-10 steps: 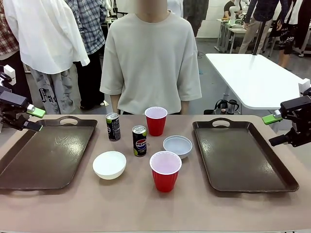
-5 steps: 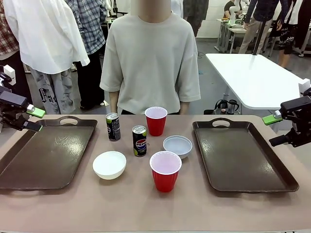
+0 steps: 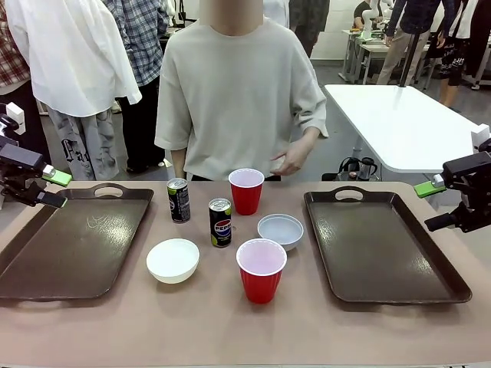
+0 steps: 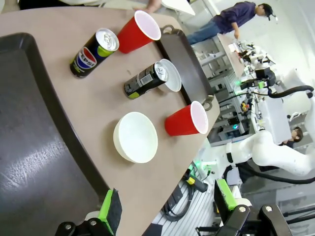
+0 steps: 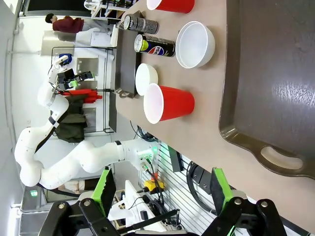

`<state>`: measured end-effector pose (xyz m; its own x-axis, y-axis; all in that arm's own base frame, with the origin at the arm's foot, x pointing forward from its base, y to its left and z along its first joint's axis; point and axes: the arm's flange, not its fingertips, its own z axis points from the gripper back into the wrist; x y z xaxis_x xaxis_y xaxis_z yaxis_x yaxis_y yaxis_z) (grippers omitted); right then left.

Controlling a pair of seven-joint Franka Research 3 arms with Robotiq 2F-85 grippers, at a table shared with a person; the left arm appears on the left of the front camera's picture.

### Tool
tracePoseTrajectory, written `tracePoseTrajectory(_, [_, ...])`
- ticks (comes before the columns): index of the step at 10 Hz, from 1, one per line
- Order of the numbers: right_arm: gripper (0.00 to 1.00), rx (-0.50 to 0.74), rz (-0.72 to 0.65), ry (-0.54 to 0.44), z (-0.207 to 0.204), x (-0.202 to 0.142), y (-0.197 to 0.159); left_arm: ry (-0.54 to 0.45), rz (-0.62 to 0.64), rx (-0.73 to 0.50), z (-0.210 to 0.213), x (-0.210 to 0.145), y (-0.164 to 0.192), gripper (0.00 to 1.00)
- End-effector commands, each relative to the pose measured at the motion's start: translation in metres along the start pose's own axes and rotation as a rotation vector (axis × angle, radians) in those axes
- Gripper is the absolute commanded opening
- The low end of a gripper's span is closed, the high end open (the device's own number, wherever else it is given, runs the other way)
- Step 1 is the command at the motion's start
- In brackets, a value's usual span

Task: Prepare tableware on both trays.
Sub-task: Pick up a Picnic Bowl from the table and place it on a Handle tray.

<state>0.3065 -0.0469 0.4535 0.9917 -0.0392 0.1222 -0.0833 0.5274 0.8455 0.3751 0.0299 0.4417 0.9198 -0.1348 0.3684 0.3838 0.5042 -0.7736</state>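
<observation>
Hardly begun. Far left: left gripper (image 3: 55, 188) spread wide, gripping nothing, at the far corner of the left tray (image 3: 77, 245), bare. Between the trays, all on the tabletop (image 3: 230, 330): green-marked can (image 3: 179, 200), white bowl (image 3: 173, 260), Pepsi can (image 3: 220, 222), far red cup (image 3: 246, 191), near red cup (image 3: 261, 270), grey-blue bowl (image 3: 281, 230). Then the right tray (image 3: 383, 245), bare too. Far right: right gripper (image 3: 435, 205) wide open, empty, beside that tray's outer edge. All six pieces left to place, likely one cup, bowl and can per tray.
</observation>
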Motion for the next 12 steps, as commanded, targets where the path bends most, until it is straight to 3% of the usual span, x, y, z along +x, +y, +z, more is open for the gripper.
tracePoseTrajectory(1, [1.00,0.028,0.018,-0.008,-0.001,0.002,0.000,0.035,0.020,0.125,-0.015,0.010,-0.005,1.00])
tracePoseTrajectory(5, [1.00,0.028,0.018,-0.008,-0.001,0.002,0.000,0.257,-0.037,0.520,-0.101,0.056,-0.058,1.00])
tracePoseTrajectory(8, [1.00,0.028,0.018,-0.008,-0.001,0.002,0.000,0.415,-0.082,0.800,-0.196,0.058,-0.057,1.00])
tracePoseTrajectory(10, [1.00,0.028,0.018,-0.008,-0.001,0.002,0.000,0.477,-0.104,0.855,-0.239,0.038,-0.035,1.00])
tracePoseTrajectory(12, [1.00,0.028,0.018,-0.008,-0.001,0.002,0.000,0.467,-0.111,0.883,-0.262,0.029,-0.017,1.00])
